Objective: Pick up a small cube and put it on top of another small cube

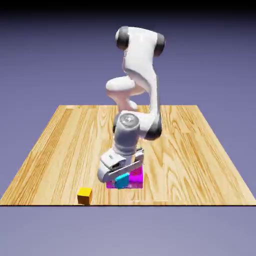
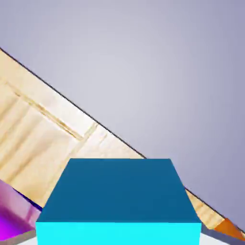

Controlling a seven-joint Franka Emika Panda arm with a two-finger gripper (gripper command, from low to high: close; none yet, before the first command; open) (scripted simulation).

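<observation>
Tool low over the tabletop, tilted, near its front edge. Cyan cube sits at the fingertips and fills the hand view's lower middle; tool reads as clamped on it, though the fingers are hidden. Wide magenta object touches or sits just behind the cyan one; which, I cannot tell. Orange-yellow cube stands apart toward the exterior view's left. Judged step: carrying or placing. Next move calls for levelling the cyan cube squarely over its target before release.
</observation>
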